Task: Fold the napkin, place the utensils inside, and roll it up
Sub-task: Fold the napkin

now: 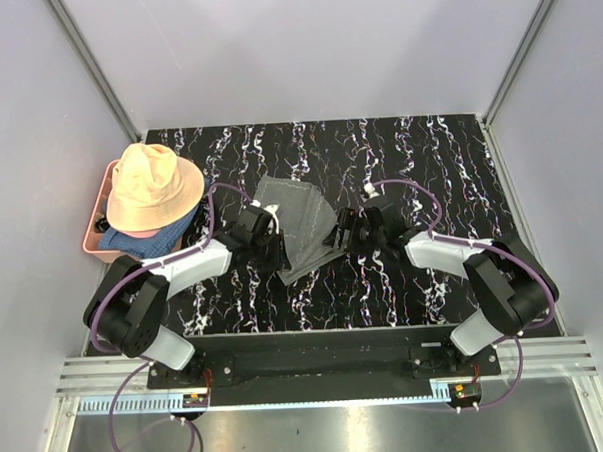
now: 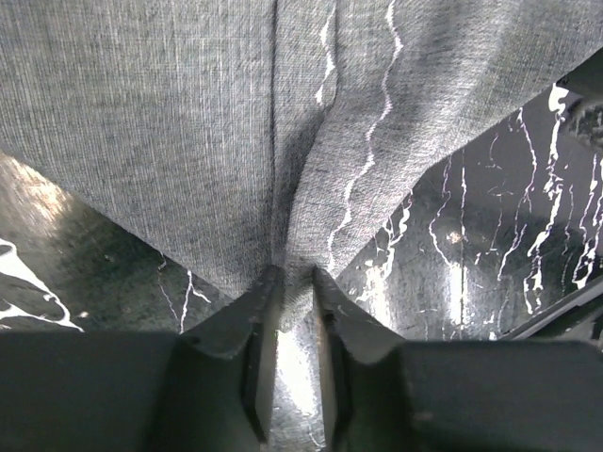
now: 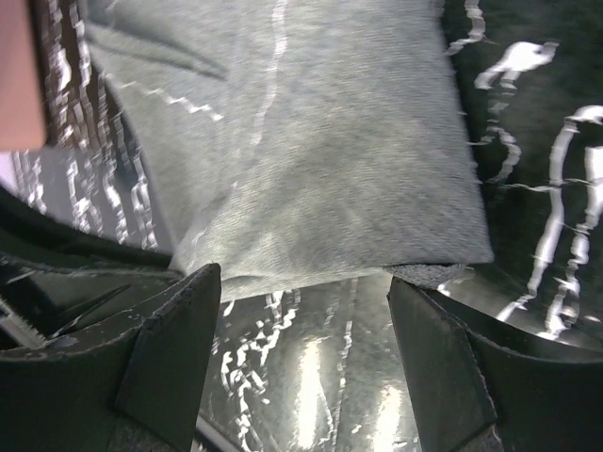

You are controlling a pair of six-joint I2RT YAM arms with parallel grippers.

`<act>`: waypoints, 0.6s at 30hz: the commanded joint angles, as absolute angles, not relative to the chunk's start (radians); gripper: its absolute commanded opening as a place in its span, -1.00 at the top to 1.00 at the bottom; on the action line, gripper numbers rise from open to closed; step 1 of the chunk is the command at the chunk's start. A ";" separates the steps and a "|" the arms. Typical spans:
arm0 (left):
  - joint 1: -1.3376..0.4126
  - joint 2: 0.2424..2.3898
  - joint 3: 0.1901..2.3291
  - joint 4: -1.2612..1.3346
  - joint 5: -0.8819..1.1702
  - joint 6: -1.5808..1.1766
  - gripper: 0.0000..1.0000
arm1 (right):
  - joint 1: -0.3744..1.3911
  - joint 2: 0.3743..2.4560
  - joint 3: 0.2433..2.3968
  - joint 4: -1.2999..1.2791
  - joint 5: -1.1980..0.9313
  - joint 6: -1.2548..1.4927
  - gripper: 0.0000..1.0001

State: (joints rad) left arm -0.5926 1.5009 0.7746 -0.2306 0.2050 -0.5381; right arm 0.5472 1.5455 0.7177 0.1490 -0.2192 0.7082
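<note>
One grey napkin [image 1: 299, 221] lies crumpled and partly folded on the black, white-veined tabletop [image 1: 429, 160], between the two arms. The left tool [image 1: 274, 245] [image 2: 297, 281] has its jaws drawn nearly together, pinching a gathered edge of the napkin [image 2: 236, 141]; the cloth creases upward from the grip. The right tool [image 1: 340, 232] [image 3: 303, 281] stands wide open, holding nothing, with the edge of the napkin [image 3: 330, 188] just ahead of its fingers [image 3: 179, 348].

At the tabletop's left side one peach hat [image 1: 155, 187] sits on one blue cloth [image 1: 142, 241] in a pink basket [image 1: 94, 240], which they mostly hide. From above, both tools' tips are hard to make out against the dark top. A pink patch [image 3: 19, 75], cut off at the right wrist view's corner, cannot be identified.
</note>
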 commanded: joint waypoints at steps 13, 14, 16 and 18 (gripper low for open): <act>-0.598 1.488 0.742 -0.170 0.225 -0.546 0.95 | 0.529 1.621 0.693 0.262 -0.170 0.776 -0.61; -0.597 1.488 0.741 -0.170 0.224 -0.548 0.95 | 0.529 1.617 0.695 0.262 -0.187 0.775 -0.61; -0.598 1.483 0.741 -0.170 0.224 -0.549 0.98 | 0.529 1.608 0.690 0.264 -0.230 0.788 -0.60; -0.597 1.479 0.742 -0.169 0.224 -0.549 0.99 | 0.529 1.594 0.684 0.267 -0.253 0.807 -0.61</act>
